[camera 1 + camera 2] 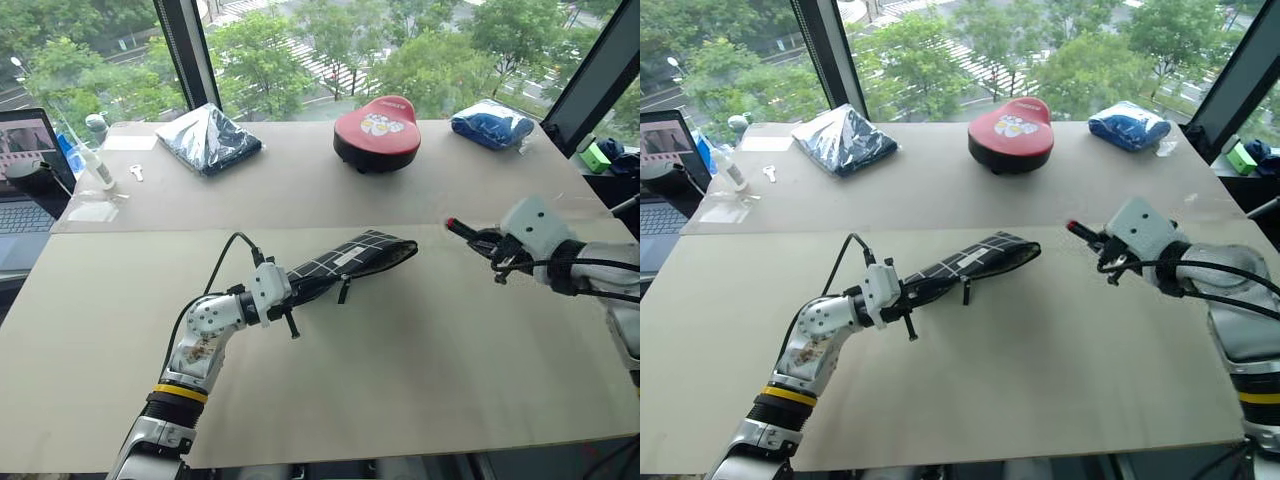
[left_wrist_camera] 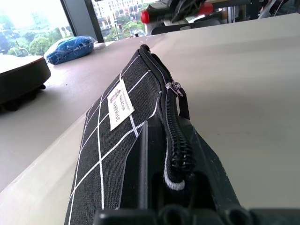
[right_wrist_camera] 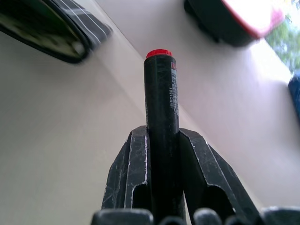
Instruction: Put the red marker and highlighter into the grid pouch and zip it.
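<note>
My left gripper [image 1: 290, 297] is clenched on the near end of the grid pouch [image 1: 350, 260], holding it off the table [image 1: 420, 380] with its long axis running mostly rightward toward the right gripper; my right gripper [image 1: 484, 243] grasps the red marker [image 1: 458, 228], well apart from the pouch, on its right; the marker's tip points left at the pouch's far end; I judge the zipper mouth is the target; I cannot place the highlighter.
</note>
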Available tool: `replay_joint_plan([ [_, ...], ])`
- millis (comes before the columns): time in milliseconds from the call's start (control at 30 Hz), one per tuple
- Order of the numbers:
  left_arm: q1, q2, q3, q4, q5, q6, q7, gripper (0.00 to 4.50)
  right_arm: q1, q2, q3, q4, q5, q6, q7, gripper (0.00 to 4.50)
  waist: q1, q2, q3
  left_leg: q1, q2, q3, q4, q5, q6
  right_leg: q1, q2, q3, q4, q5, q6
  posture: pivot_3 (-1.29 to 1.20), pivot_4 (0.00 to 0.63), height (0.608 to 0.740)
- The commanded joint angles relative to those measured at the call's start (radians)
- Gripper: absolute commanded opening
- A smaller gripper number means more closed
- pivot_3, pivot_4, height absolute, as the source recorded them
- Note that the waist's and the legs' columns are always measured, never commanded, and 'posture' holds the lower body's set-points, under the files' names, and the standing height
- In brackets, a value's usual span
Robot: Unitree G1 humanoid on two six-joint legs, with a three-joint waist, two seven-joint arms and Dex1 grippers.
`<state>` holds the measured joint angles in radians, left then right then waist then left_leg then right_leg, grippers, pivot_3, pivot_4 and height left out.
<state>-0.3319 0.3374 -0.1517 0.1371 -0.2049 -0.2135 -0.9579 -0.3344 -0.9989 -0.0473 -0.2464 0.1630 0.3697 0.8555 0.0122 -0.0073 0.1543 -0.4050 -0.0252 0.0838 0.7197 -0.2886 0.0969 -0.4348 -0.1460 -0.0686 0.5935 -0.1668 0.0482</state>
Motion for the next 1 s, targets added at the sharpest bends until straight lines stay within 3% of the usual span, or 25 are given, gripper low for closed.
replay_joint_plan([
  [33,-0.018,-0.002,0.009,-0.007,-0.023,-0.017,-0.008,0.0,-0.006,-0.023,0.022,-0.101,-0.001,-0.043,0.062,0.49,0.0,0.0,0.0,0.0,0.0,0.0,0.0,0.0,0.0,0.0,0.0,0.0,0.0,0.0,0.0,0.0,0.15,0.74],
  [567,-0.007,-0.003,0.006,-0.021,-0.025,-0.009,-0.014,0.0,-0.096,0.071,0.203,-0.019,-0.2,-0.141,0.04,0.49,0.001,0.0,0.0,-0.001,0.0,0.0,0.001,0.0,-0.001,-0.001,-0.001,0.0,0.0,0.0,0.0,0.0,0.15,0.74],
  [1000,-0.027,-0.005,0.004,-0.008,-0.028,-0.005,-0.017,0.0,-0.283,0.259,0.423,0.19,-0.42,-0.554,0.021,0.49,-0.002,0.0,0.0,-0.001,0.0,0.001,0.0,0.001,-0.002,-0.001,0.0,0.0,0.001,0.0,0.0,0.0,0.15,0.74],
])
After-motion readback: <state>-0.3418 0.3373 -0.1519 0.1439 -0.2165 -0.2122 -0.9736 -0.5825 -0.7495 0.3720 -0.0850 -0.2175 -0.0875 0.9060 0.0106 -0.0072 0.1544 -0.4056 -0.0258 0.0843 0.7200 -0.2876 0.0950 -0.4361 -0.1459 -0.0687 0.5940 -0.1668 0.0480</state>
